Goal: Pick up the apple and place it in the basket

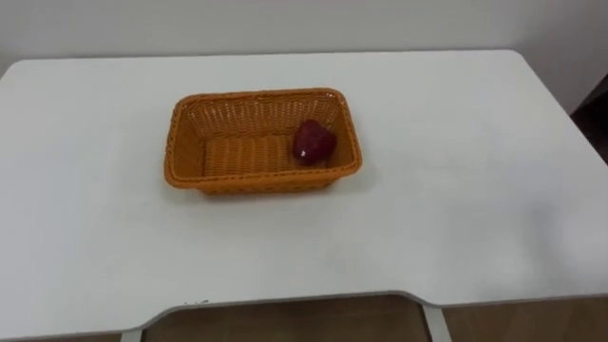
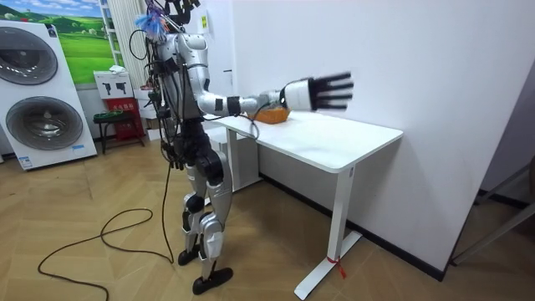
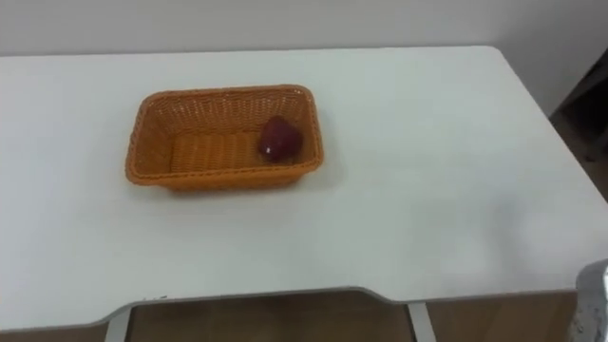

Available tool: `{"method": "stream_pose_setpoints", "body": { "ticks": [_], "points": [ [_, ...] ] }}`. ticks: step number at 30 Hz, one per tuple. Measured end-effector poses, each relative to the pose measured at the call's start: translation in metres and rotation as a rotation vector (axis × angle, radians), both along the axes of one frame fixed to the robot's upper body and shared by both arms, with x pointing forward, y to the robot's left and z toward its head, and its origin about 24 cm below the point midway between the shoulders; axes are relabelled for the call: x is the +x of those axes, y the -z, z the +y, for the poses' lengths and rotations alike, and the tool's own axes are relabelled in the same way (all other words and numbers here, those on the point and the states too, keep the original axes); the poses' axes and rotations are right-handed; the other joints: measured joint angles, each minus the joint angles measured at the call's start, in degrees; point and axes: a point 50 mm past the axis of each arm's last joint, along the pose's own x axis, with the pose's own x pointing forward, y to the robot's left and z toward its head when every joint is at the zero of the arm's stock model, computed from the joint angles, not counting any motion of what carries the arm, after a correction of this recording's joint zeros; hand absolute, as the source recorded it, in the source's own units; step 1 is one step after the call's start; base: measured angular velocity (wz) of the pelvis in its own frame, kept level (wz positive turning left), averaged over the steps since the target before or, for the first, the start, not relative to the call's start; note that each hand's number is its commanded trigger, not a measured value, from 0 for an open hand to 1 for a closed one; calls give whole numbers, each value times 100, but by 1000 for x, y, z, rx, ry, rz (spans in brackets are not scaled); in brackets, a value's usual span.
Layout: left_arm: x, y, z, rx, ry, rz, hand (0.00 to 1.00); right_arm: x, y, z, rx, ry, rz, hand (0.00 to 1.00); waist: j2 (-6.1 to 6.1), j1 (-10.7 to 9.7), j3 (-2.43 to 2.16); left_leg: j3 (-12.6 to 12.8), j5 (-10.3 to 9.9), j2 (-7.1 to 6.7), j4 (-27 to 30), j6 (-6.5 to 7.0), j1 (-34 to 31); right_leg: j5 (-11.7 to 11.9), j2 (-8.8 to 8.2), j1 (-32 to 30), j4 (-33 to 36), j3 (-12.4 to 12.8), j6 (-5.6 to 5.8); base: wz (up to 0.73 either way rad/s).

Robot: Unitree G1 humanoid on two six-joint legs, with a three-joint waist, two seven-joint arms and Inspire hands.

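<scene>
At the right end of the orange wicker basket (image 1: 256, 95) sits the dark red apple (image 1: 313, 141), resting on the basket floor close against the right wall. The basket itself stands toward the back of the white table (image 1: 456, 190), well apart from the front edge. The robot stands upright at that edge, and the room view shows its right hand (image 2: 313, 94) held out at the end of a nearly level arm, raised above the tabletop and to the right of the basket, touching nothing. If the apple is to be lifted out, I judge the main risk to be its place against the wall. There is little room for a thumb on that side, so a descending hand could catch the woven rim and shove or tip the basket, which looks light, instead of closing on the fruit. The apple is also round and smooth, so a glancing touch could roll it along the basket floor, away from the grasp. A reach from so high and so far to the side would also have to cross the rim cleanly. The fingers (image 2: 338, 84) are straight and fanned wide apart, and the hand holds nothing.
</scene>
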Motion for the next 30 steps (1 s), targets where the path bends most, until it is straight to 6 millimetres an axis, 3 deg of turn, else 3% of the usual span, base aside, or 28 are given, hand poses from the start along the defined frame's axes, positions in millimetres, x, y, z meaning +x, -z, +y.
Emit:
{"method": "stream_pose_setpoints", "body": {
  "ticks": [6,10,13,21,30],
  "points": [
    [8,-1,1,14,3,-16,0,-43,84,-4,400,151,187,0,54,7,-51,69,1,-2,-1,2,-36,0,0,-71,34,85,1,-6],
    [12,-2,3,24,-3,-22,0,-76,139,14,613,157,417,0,89,24,-61,52,1,-3,-11,2,-13,0,-1,-47,33,93,0,2],
    [11,-2,1,18,-2,-13,0,-99,169,35,743,89,585,0,82,75,-53,-5,1,-3,-35,2,52,-2,1,22,25,75,0,5],
    [10,0,-3,-13,-5,8,0,-135,207,77,950,-139,863,0,78,259,-1,-25,0,-27,-21,5,90,-23,-11,39,1,115,19,0],
    [9,2,-6,-61,5,26,0,-136,220,102,998,-490,1035,0,60,461,27,-104,-1,-37,13,6,40,-20,-12,44,-71,-22,14,6]
  ]
}}
